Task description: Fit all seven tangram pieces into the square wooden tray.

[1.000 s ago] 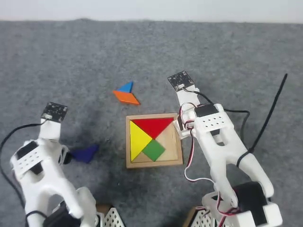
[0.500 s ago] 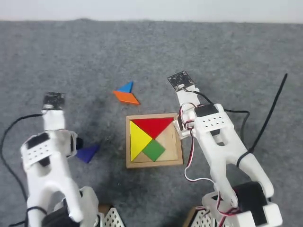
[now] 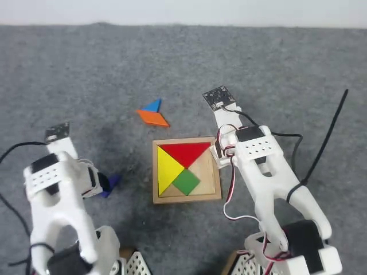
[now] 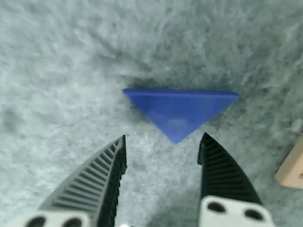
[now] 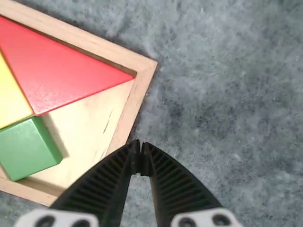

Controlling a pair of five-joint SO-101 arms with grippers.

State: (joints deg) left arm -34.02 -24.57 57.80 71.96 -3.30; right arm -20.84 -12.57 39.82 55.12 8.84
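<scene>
The square wooden tray (image 3: 215,172) lies mid-table and holds a red triangle (image 3: 184,153), a yellow triangle (image 3: 167,170) and a green square (image 3: 186,182). A dark blue triangle (image 4: 180,111) lies flat on the grey mat to the tray's left. My left gripper (image 4: 163,142) hangs open just short of it, one finger to each side of its nearest corner. In the high view that arm covers most of the dark blue triangle (image 3: 111,182). My right gripper (image 5: 140,147) is shut and empty over the tray's right rim (image 5: 137,94).
An orange parallelogram (image 3: 153,118) and a small light blue triangle (image 3: 152,105) lie touching, behind the tray to its left. Part of the tray floor (image 5: 85,127) is bare wood. A black cable (image 3: 327,140) runs at the right.
My left arm has swung right over the dark blue triangle, which it now partly covers. The right arm and the pieces have not moved.
</scene>
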